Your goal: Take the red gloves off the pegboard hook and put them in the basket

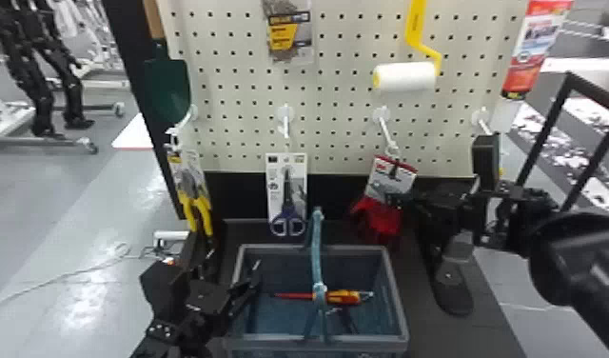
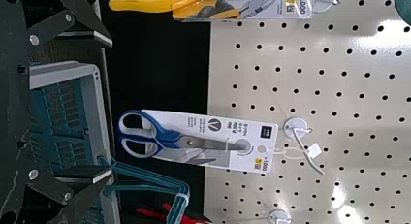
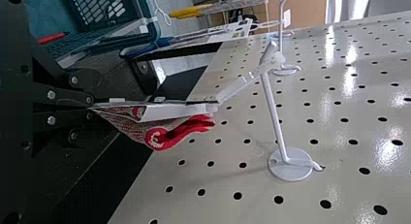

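Note:
The red gloves (image 1: 379, 214) with their card hang below a white hook (image 1: 388, 133) on the pegboard. My right gripper (image 1: 397, 200) is at the gloves' right side; in the right wrist view the right gripper (image 3: 92, 106) is shut on the gloves (image 3: 160, 132), and the card's loop still meets the tip of the hook (image 3: 274, 107). The basket (image 1: 398, 304) stands below, its teal handle upright, with a red and yellow screwdriver (image 1: 341, 297) inside. At the basket's left side is my left gripper (image 1: 257, 273); in the left wrist view the left gripper (image 2: 109, 107) stands open and empty.
Scissors (image 1: 288, 200) on a card hang behind the basket, and yellow-handled pliers (image 1: 194, 195) hang at the left. A paint roller (image 1: 406, 76) is above the gloves. The dark block by the right hook is part of my right arm.

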{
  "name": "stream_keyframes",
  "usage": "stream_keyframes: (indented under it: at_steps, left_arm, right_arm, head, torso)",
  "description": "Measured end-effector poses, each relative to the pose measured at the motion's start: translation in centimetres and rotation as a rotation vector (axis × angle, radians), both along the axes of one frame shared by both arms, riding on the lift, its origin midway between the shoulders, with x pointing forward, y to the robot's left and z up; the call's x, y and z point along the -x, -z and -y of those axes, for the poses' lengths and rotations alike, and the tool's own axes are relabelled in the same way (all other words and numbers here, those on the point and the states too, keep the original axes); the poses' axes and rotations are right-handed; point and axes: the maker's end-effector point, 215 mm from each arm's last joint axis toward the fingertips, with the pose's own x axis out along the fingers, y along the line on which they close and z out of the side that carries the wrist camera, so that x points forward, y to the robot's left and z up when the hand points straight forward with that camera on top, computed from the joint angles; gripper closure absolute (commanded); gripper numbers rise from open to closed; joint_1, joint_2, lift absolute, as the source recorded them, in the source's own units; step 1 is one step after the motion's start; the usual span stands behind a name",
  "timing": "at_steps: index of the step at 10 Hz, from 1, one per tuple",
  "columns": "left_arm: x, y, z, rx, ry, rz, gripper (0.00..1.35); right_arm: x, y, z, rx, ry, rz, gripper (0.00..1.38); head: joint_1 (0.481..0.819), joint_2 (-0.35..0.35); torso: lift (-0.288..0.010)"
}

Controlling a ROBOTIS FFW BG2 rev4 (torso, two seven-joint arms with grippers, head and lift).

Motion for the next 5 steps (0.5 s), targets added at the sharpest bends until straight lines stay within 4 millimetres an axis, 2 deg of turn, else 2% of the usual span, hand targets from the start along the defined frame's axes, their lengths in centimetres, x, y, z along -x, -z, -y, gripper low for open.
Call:
stream_keyframes:
  at_steps: [5]
  left_arm:
    - [-0.02, -0.02, 0.04, 0.000, 0.001, 0.000, 0.35]
  right_arm:
    - [-0.09, -0.11, 0.03, 0.000, 0.001, 0.001, 1.29]
  head:
    - [0.549, 0.000]
  torso:
    - [-0.100]
